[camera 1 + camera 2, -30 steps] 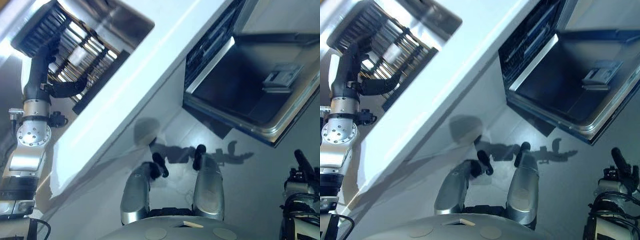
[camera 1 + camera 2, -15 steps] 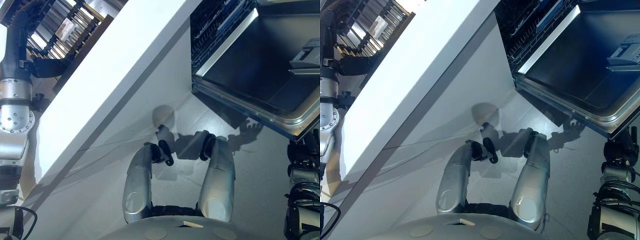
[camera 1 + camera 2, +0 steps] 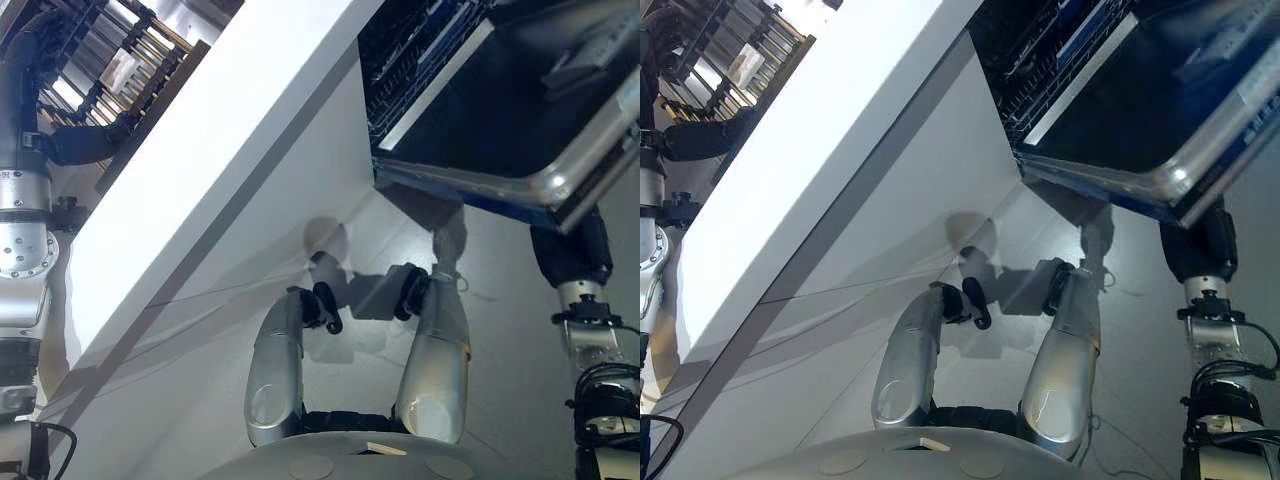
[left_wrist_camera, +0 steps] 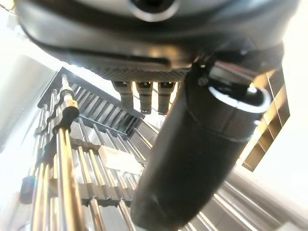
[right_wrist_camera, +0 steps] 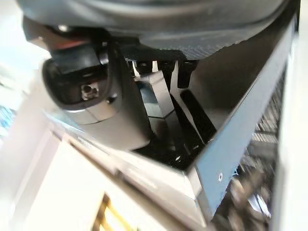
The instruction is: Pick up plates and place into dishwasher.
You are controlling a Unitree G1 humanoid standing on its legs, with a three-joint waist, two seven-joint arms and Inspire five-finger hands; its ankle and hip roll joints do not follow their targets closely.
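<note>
1. As we looked down in the left eye view, the dishwasher door (image 3: 500, 120) hung open beside the white counter (image 3: 230, 160); no plate was seen.
2. In the left wrist view, our left hand (image 4: 192, 159) hovered over the dish rack (image 4: 72, 168), fingers relaxed, empty.
3. In the right wrist view, our right hand (image 5: 115, 110) reached under the door's edge; we could not tell its grip.

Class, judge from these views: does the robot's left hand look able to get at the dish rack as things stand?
Probably yes. The left hand hangs just above the dish rack, fingers straight, with nothing between them. No plate can be made out among the bars.
</note>
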